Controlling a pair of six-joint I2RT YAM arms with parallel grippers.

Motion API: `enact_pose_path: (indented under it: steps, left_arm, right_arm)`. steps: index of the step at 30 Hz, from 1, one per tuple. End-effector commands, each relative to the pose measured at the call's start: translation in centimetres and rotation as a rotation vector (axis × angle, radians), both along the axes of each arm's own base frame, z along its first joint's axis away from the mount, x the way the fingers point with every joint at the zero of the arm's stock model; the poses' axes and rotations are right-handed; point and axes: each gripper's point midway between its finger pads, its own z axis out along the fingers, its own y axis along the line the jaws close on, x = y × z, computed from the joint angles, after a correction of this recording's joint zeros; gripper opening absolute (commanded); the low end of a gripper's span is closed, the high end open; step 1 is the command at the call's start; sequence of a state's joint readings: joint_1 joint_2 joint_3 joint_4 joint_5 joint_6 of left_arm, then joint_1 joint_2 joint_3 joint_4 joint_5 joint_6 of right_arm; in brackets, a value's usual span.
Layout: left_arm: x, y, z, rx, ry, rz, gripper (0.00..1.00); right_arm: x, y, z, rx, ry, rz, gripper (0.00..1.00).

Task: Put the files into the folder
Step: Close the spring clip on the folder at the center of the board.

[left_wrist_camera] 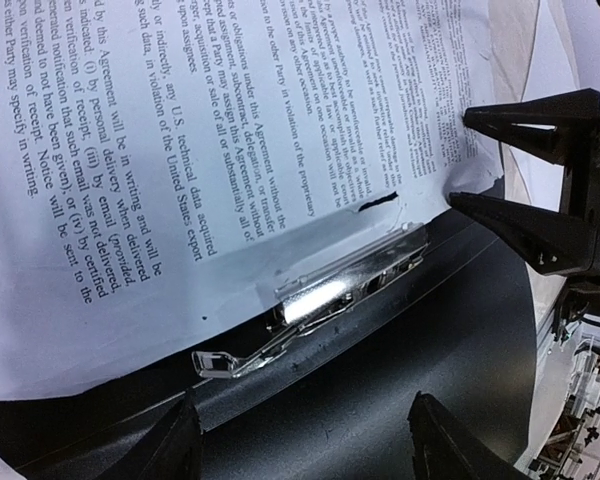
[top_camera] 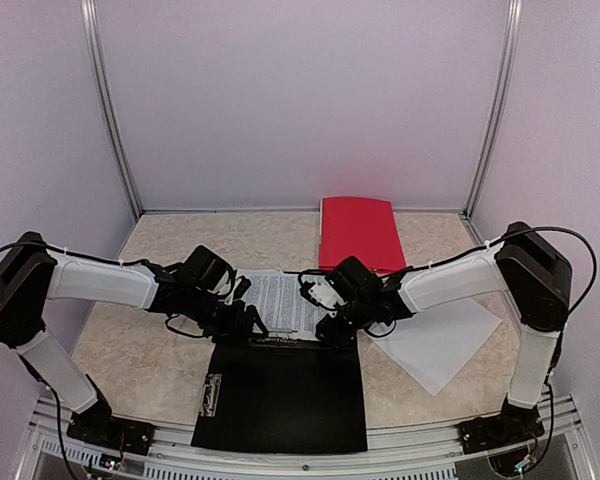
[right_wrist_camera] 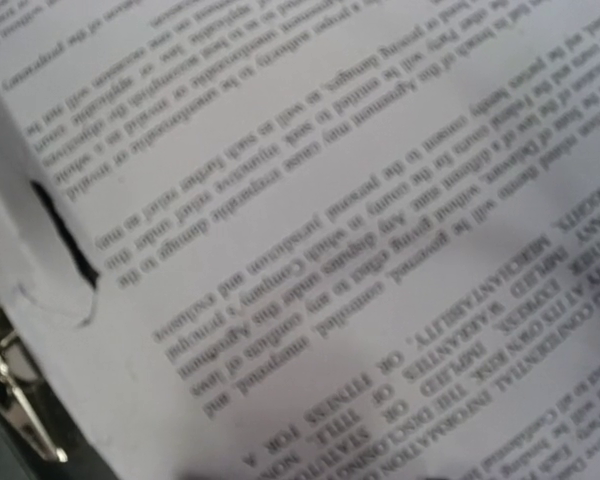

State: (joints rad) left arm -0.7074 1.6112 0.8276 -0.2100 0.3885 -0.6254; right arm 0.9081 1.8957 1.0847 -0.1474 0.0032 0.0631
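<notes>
There it was: the printed sheet (top_camera: 280, 300), dense black text all over, lay mid-table with its near edge lapping the top of the black folder (top_camera: 280, 400). The folder was spread flat at the table's near edge. A small dark tear (left_wrist_camera: 378, 200) showed just above the metal clip (left_wrist_camera: 320, 290). Blank sheets (top_camera: 445, 345) sat skewed, just right of the folder.

The folder (top_camera: 280, 400) at near centre is black, its clip (left_wrist_camera: 330, 295) shiny silver. The printed sheet (top_camera: 280, 300) is white with dense black text. The right sheet (top_camera: 445, 350) is plain white. The far cover (top_camera: 357, 232) is red. The table (top_camera: 150, 360) is speckled beige.
</notes>
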Motion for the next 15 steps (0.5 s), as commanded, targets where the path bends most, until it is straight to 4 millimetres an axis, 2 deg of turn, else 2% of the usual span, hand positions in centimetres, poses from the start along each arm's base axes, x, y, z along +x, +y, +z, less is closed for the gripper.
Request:
enact_pose_path:
  steps: [1,15]
  left_arm:
    - [1.0,-0.8,0.4,-0.015,-0.003,0.002,0.68]
    - [1.2,-0.6,-0.7,0.024,0.01,0.008,0.69]
  right_arm:
    - [0.1,-0.4,-0.9,-0.043,0.015,0.017,0.5]
    - [0.0,-0.5,-1.0,-0.056,0.018,0.024,0.5]
